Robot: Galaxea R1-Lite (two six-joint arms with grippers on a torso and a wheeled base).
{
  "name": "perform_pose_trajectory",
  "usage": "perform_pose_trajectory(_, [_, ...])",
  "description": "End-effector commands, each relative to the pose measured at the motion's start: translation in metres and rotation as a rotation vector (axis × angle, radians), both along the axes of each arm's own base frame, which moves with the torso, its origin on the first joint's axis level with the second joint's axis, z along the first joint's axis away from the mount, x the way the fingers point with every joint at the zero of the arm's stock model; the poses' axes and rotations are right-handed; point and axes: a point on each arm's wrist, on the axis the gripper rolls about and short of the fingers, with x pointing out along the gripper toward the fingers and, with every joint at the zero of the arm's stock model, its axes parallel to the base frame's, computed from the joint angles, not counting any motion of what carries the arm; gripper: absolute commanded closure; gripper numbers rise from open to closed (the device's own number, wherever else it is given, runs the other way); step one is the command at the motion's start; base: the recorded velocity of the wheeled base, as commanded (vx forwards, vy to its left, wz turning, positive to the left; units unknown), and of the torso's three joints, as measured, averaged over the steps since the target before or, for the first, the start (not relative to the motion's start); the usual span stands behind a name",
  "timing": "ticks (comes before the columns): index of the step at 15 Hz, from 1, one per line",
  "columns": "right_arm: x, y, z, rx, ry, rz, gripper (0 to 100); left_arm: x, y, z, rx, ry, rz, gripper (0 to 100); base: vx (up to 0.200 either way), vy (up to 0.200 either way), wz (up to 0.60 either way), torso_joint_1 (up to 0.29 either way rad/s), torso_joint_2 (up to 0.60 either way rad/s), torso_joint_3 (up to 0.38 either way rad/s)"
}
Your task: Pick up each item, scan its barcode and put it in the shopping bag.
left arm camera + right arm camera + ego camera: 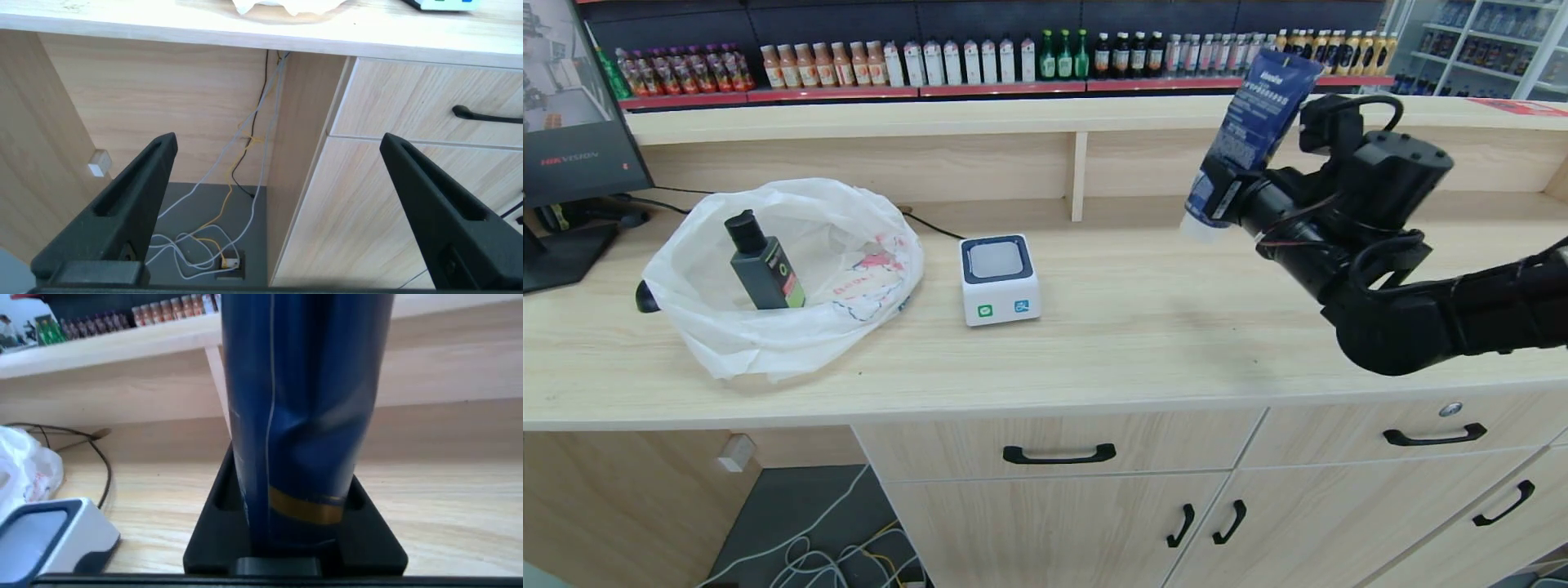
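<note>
Indoors, a pale wood counter (1160, 343) with drawers beneath spans a shop, a shelf of bottled drinks (1013, 61) lining the wall behind it. A white plastic shopping bag (866, 237) lies slumped open on the counter's left side. The right arm (1462, 310) extends over the counter's right end, its right jaws clamped on the lower part of a blue tube (1262, 106), just above the pale cap. The tube is held in the air, tilted, cap end down, well apart from the bag. The left jaws, spread wide, hang below the counter's edge, before an open recess with cables (204, 245) on the floor. A white cube scanner (999, 278) sits just beside the bag, window up. A dark green bottle (765, 269) with a black cap stands tilted inside the bag.
</note>
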Motion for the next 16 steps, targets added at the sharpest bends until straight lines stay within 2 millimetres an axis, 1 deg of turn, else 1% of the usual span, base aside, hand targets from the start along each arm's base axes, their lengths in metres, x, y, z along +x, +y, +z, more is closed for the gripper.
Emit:
perform_pose_trajectory(1, [-0.032,-0.009,0.033,0.026,-0.068,0.013,100,0.000,0.000,0.000,0.000,0.000,0.001,0,0.000,0.000,0.00,0.000,0.00,0.000])
perform_pose_trajectory(2, [-0.056,-0.013,0.041,0.019,-0.082,0.049,100,0.000,0.000,0.000,0.000,0.000,0.001,0,0.000,0.000,0.00,0.000,0.00,0.000])
perform_pose_trajectory(3, [-0.073,-0.012,0.045,0.011,-0.086,0.074,100,0.000,0.000,0.000,0.000,0.000,0.001,0,0.000,0.000,0.00,0.000,0.00,0.000])
perform_pose_trajectory(5, [-0.110,-0.007,0.041,0.007,-0.065,0.132,100,0.000,0.000,0.000,0.000,0.000,0.001,0,0.000,0.000,0.00,0.000,0.00,0.000])
perform_pose_trajectory(7, [-0.134,-0.014,0.031,-0.004,-0.034,0.149,100,0.000,0.000,0.000,-0.002,0.000,0.001,0,0.000,0.000,0.00,0.000,0.00,0.000])
perform_pose_trajectory(8, [-0.141,-0.017,0.029,-0.004,-0.029,0.154,100,0.000,0.000,0.000,0.000,0.000,0.001,0,0.000,0.000,0.00,0.000,0.00,0.000])
perform_pose_trajectory(9, [-0.160,-0.022,0.021,-0.005,-0.008,0.172,100,0.000,0.000,0.000,0.000,0.000,0.001,0,0.000,0.000,0.00,0.000,0.00,0.000])
perform_pose_trajectory(10, [-0.173,-0.027,0.011,-0.007,0.020,0.182,100,0.000,0.000,0.000,0.000,0.000,0.001,0,0.000,0.000,0.00,0.000,0.00,0.000])
perform_pose_trajectory(12, [-0.202,-0.037,-0.017,-0.025,0.087,0.205,100,0.000,0.000,0.000,0.000,0.000,0.001,0,0.000,0.000,0.00,0.000,0.00,0.000])
perform_pose_trajectory(13, [-0.215,-0.037,-0.028,-0.035,0.110,0.245,100,0.000,0.000,0.000,0.000,0.000,0.001,0,0.000,0.000,0.00,0.000,0.00,0.000])
perform_pose_trajectory(14, [-0.226,-0.035,-0.034,-0.039,0.120,0.287,100,0.000,0.000,0.000,0.000,0.000,0.001,0,0.000,0.000,0.00,0.000,0.00,0.000])
perform_pose_trajectory(16, [-0.239,-0.028,-0.041,-0.039,0.146,0.366,100,0.000,0.000,0.000,0.000,0.000,0.001,0,0.000,0.000,0.00,0.000,0.00,0.000])
